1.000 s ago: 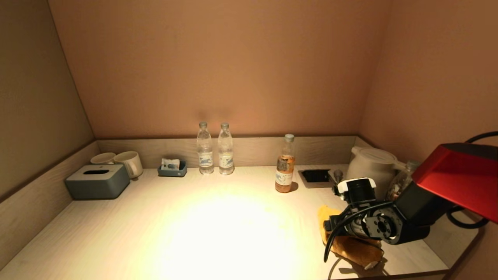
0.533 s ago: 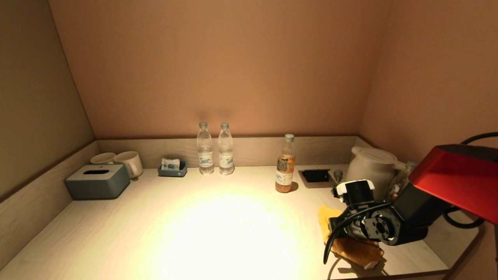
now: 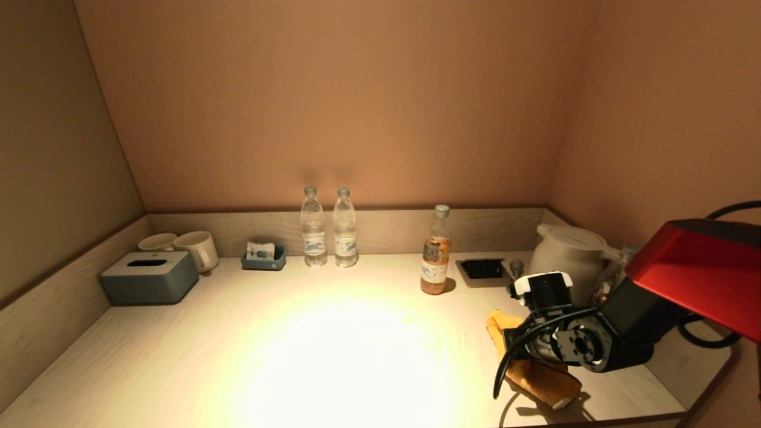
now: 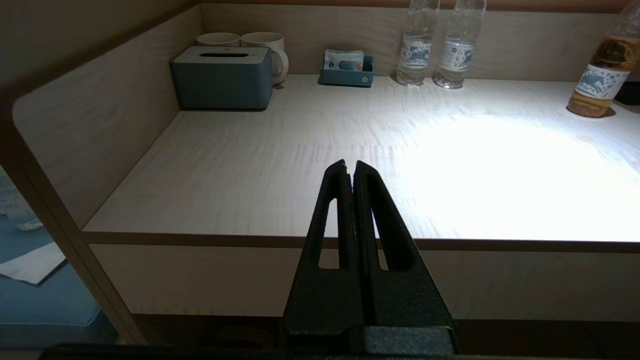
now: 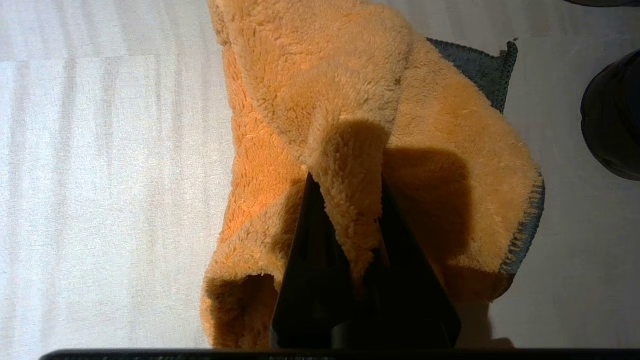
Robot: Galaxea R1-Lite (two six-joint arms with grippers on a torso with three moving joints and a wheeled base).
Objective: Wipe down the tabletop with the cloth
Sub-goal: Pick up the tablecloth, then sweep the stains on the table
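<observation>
An orange fluffy cloth (image 3: 538, 377) with a grey underside lies bunched at the front right of the pale wood tabletop (image 3: 333, 345). My right gripper (image 5: 345, 177) points down and is shut on a raised fold of the cloth (image 5: 350, 105); the rest drapes onto the table. In the head view the right wrist (image 3: 571, 342) hides the fingers. My left gripper (image 4: 349, 165) is shut and empty, parked above table height in front of the table's front edge, out of the head view.
Along the back stand a grey tissue box (image 3: 148, 276), two mugs (image 3: 196, 249), a small blue tray (image 3: 263, 257), two water bottles (image 3: 328, 229) and a tea bottle (image 3: 435, 252). A white kettle (image 3: 568, 249) and a recessed socket (image 3: 483, 269) are right.
The right gripper has closed on the cloth, drawing its near end slightly inward. The left arm has not moved.
</observation>
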